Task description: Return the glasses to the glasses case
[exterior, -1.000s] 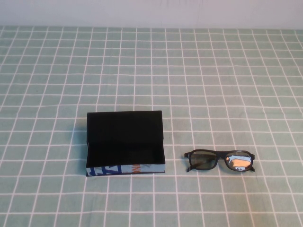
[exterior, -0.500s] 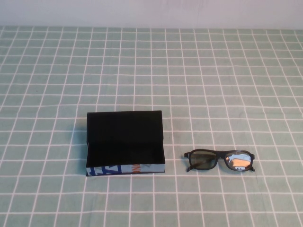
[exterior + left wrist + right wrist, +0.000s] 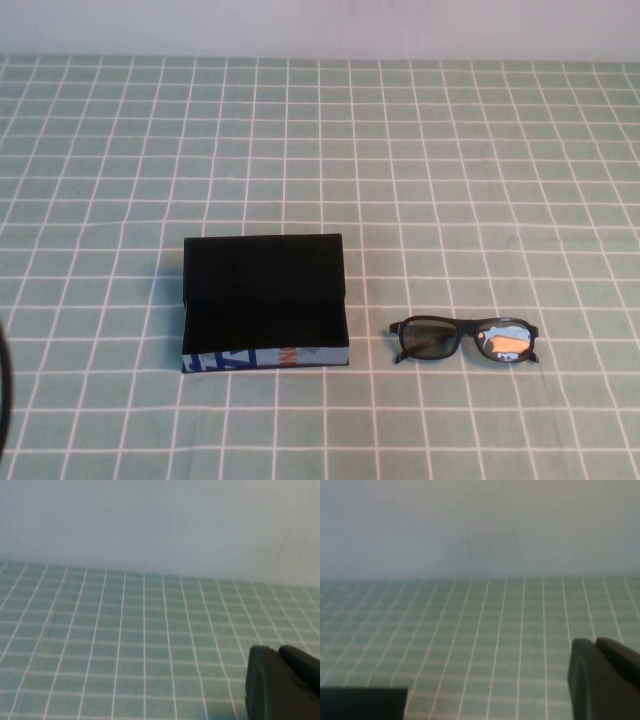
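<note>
The glasses case (image 3: 310, 354) sits open at the table's middle left, black inside and holding nothing, with its lid raised at the back and its light-blue printed side toward me. The black glasses (image 3: 463, 340) lie flat on the table just right of it, apart from it. My left gripper (image 3: 277, 650) is shut and holds nothing; a dark sliver of that arm (image 3: 3, 400) shows at the high view's left edge. My right gripper (image 3: 595, 642) is shut and holds nothing, and is out of the high view. A black edge of the case (image 3: 362, 702) shows in the right wrist view.
The table is covered by a green cloth with a white grid (image 3: 450, 150). A pale wall (image 3: 320, 25) runs along the far edge.
A dark sliver of my left arm has come into the high view at its lower left edge. The case and glasses have not moved.
</note>
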Available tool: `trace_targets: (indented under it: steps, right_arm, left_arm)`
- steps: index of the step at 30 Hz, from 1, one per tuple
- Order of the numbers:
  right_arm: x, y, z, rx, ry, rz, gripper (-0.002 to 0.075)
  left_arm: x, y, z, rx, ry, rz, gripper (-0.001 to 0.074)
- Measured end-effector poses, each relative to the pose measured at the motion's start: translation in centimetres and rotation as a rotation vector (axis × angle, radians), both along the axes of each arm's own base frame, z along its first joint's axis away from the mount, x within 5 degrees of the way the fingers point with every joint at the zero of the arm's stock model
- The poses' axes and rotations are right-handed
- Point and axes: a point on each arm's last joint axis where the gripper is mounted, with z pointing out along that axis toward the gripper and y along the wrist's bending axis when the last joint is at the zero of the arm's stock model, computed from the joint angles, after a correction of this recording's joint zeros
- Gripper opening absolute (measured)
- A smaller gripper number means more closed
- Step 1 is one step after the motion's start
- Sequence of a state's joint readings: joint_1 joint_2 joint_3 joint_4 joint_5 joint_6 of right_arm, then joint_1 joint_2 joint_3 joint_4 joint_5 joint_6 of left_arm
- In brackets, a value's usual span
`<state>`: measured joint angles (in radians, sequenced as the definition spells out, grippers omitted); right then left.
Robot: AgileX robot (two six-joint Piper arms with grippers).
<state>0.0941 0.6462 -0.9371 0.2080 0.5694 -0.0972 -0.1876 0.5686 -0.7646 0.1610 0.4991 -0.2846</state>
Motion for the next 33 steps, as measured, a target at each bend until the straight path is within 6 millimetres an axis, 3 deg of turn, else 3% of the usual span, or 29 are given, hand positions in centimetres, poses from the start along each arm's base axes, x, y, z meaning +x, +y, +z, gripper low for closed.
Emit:
trace_targets:
  steps: [8,12,19,24,30,33]
  right_arm:
    - [6.3,1.2,-5.3,-0.029,0.442,0.065,-0.0012]
    - [8.9,1.9,-7.9,-0.148,0.576,0.184,-0.0012]
    - [12.7,4.3,-9.7,-0.44,0.664,0.595,-0.0012]
    - [15.0,7.4,-10.6,-0.606,0.726,0.852,-0.0011]
    - [18.5,11.2,-13.4,-0.745,0.808,0.98,-0.0003]
    - [19.9,12.3,-14.9,-0.768,0.839,1.003,0.0066]
  left_arm:
    - [2.5,-0.3,-2.4,0.035,0.229,0.017,-0.0001]
    - [3.3,-0.5,-3.1,0.046,0.288,0.021,-0.0001]
    - [3.8,-0.6,-3.6,0.048,0.327,0.021,-0.0001]
    - [3.8,-0.6,-3.6,0.046,0.327,0.021,-0.0001]
    - [3.8,-0.6,-3.6,0.046,0.327,0.021,-0.0001]
    - [3.8,-0.6,-3.6,0.046,0.327,0.021,-0.0001]
